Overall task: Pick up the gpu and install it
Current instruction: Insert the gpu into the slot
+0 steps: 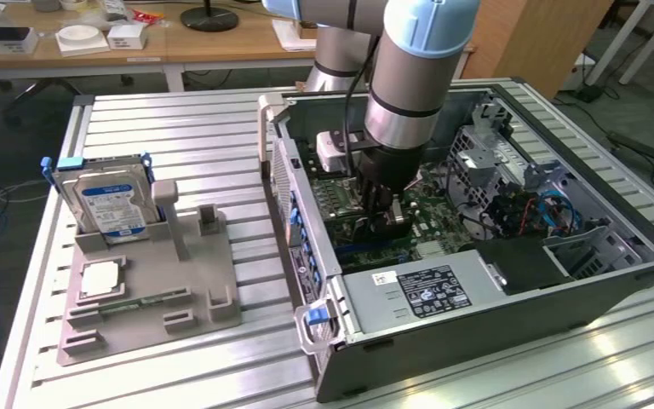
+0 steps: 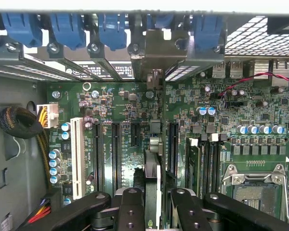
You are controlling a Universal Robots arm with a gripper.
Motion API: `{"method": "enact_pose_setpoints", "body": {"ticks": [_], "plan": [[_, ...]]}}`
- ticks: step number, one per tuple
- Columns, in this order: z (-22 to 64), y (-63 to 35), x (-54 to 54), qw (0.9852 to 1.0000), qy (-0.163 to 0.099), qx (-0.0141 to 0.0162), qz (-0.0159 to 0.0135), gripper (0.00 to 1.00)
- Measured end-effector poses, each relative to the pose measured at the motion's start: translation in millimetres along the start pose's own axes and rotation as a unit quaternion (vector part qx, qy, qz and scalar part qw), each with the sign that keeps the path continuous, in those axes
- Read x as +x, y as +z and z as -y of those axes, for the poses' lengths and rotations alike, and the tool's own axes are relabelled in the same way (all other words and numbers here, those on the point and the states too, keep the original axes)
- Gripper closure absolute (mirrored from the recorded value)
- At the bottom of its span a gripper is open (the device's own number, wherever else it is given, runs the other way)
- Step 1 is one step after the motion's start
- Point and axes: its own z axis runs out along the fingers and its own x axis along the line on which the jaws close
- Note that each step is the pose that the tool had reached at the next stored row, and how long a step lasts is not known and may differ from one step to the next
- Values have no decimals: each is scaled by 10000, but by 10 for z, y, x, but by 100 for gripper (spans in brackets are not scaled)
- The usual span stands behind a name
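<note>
In the exterior view, your grey-and-blue robot arm reaches down into the open black desktop computer case lying on its side on the ribbed aluminium table, and the black gripper sits low over the green motherboard. On the exterior view's left, well apart from the case, the grey plastic parts holder carries the upright silver hard drive with its blue-and-white label and a small square silver-topped chip lying flat. In the wrist view, you see the thin black gpu card edge-on, standing upright between the black fingers, which are pinched against its two faces. Its silver-grey metal bracket reaches the rear wall of the case, among the blue slot clips. The card's lower edge runs along a black expansion slot (how deep it sits cannot be told). The empty processor socket lies nearby on the same board.
</note>
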Motion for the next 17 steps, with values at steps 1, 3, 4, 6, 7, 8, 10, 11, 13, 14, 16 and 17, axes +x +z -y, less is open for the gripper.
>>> {"method": "enact_pose_setpoints", "body": {"ticks": [1, 3, 4, 6, 7, 8, 10, 11, 13, 14, 16, 17], "plan": [[0, 1, 0, 10000, 0, 0, 0, 74], [1, 7, 0, 10000, 0, 0, -1, 74], [2, 14, 1, 10000, 0, -1, -2, 74], [2, 28, 2, 10000, 0, 0, -3, 74], [3, 35, 2, 10000, -1, -1, -4, 74], [2, 40, 2, 10000, -1, -2, -5, 74], [2, 44, 2, 10000, 0, -1, -4, 74], [2, 47, 1, 10000, 0, 1, -1, 74], [2, 43, 1, 10000, 0, 1, 0, 74], [2, 36, 0, 10000, 0, 4, 5, 74], [2, 14, -2, 10000, 1, 12, 9, 74], [2, 0, -2, 10000, 1, 16, 9, 74]]}}
